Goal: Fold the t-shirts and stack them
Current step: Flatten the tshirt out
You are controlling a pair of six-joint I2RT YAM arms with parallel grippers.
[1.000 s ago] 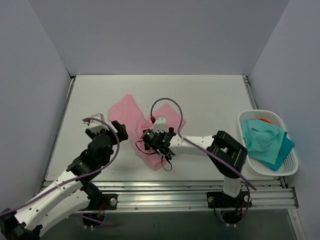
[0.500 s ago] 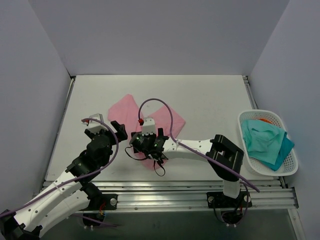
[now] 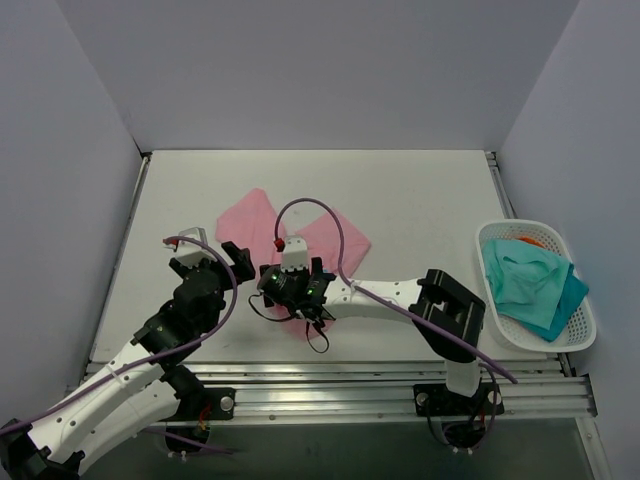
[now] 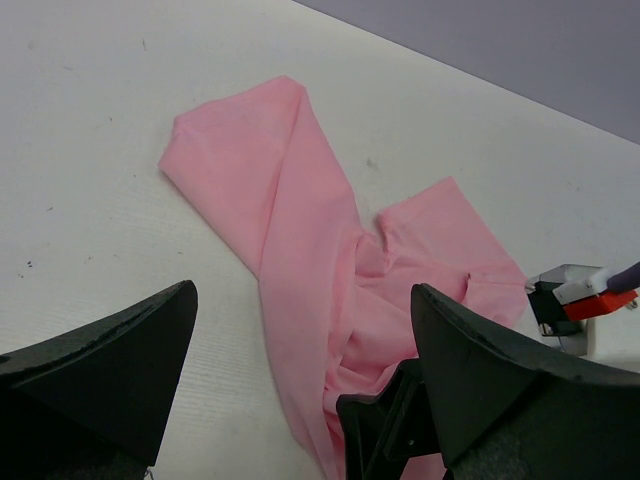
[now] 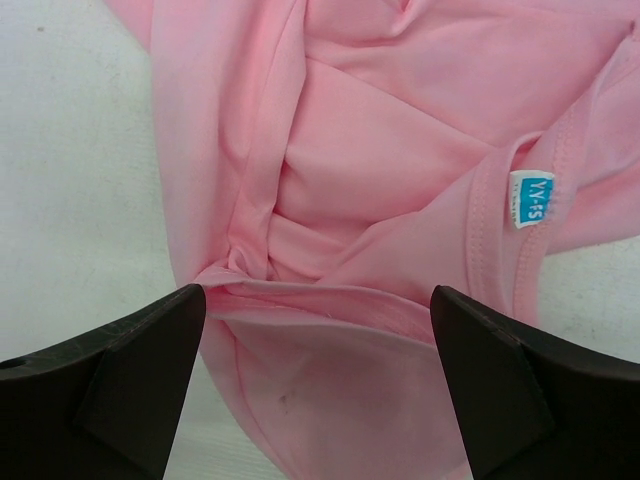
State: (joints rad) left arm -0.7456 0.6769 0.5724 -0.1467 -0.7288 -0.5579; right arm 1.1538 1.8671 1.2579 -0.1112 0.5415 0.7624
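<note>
Overhead, the light pink t-shirt [image 3: 250, 215] is seen crumpled left of the table's [image 3: 420, 190] centre. The right gripper [image 3: 290, 290], shifted leftward since a second ago, is held over the shirt's near end with fingers spread. The left gripper [image 3: 232, 258] is unmoved just beside it, equally spread. A teal garment [image 3: 525, 280] is heaped in the white basket [image 3: 585, 330] at the right edge.

From the left wrist, the shirt [image 4: 300, 250] is framed between wide-apart fingers [image 4: 120, 360], untouched.

From the right wrist, bunched folds [image 5: 380, 150] and a blue neck label [image 5: 530, 198] are shown between open fingers [image 5: 110, 390].
</note>
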